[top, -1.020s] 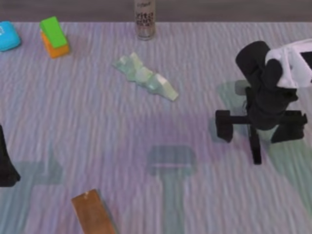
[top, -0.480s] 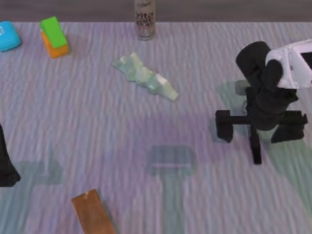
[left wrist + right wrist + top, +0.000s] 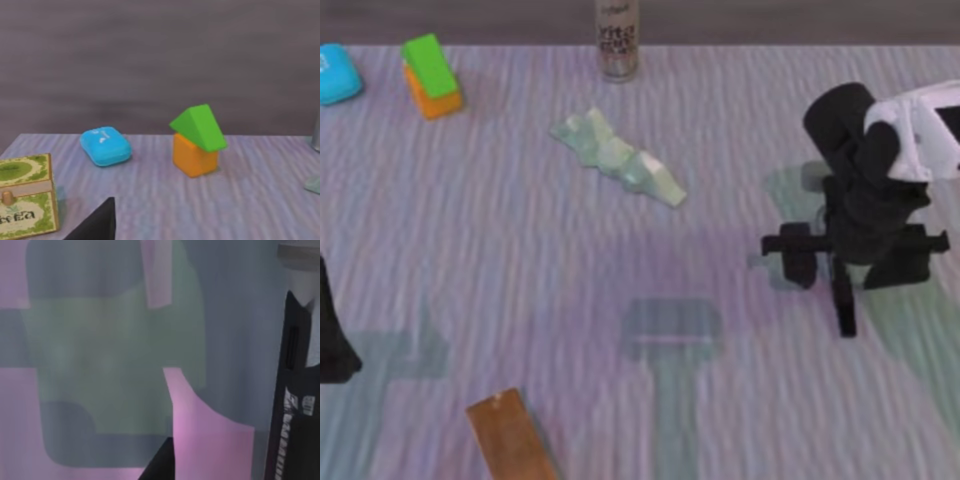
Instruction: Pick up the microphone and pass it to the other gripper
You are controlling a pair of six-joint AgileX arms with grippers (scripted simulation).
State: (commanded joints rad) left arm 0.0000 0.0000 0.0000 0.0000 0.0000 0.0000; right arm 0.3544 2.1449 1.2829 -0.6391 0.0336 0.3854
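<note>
My right gripper (image 3: pixel 848 258) is hanging over the table's right side with its black fingers spread either side of the slim black-handled microphone (image 3: pixel 843 300), not yet gripping, so an off-centre squeeze risks knocking it away; the left gripper (image 3: pixel 332 340) is sitting parked, fingers unclear.

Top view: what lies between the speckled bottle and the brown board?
The pale green crumpled piece lies between the speckled bottle and brown board.
</note>
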